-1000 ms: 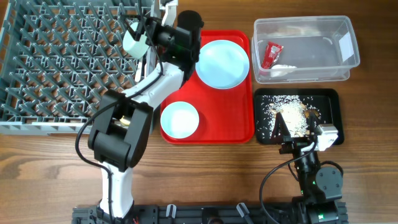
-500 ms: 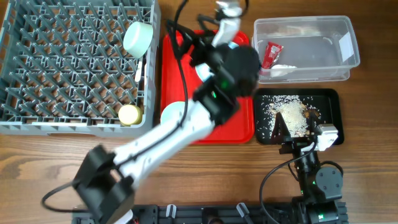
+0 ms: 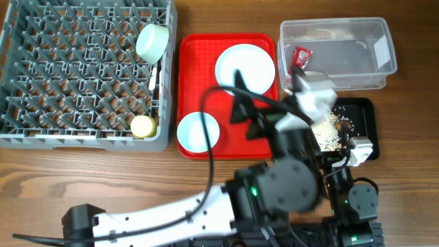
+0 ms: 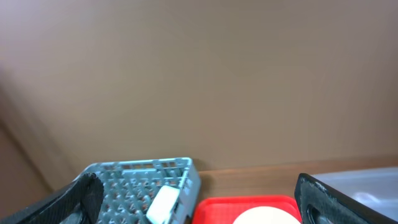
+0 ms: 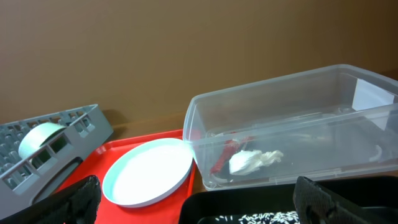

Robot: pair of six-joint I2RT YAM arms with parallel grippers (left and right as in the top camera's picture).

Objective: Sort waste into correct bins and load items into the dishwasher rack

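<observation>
The grey rack (image 3: 75,68) holds a pale bowl (image 3: 152,42), a yellow cup (image 3: 143,126) and white cutlery (image 3: 156,75). The plate (image 3: 245,66) and a second bowl (image 3: 197,132) lie on the red tray (image 3: 230,147). The clear tub (image 3: 343,55) holds the red wrapper (image 5: 224,155) and the white scrap (image 5: 252,160). The black tray (image 3: 360,113) holds crumbs (image 3: 330,134). My left gripper (image 3: 245,113) is open and empty, raised high over the red tray. My right gripper (image 5: 199,202) is open and empty at the black tray's (image 5: 249,202) near edge.
My left arm (image 3: 288,178) sweeps across the front middle of the overhead view and hides one of the right gripper's fingers and part of the black tray. The left wrist view shows the rack (image 4: 134,180), its bowl (image 4: 163,204) and the red tray (image 4: 245,204) far below.
My left gripper let go of the bowl in the rack's right side. It then swung right across the red tray and rose toward the camera. The right arm stayed still.
</observation>
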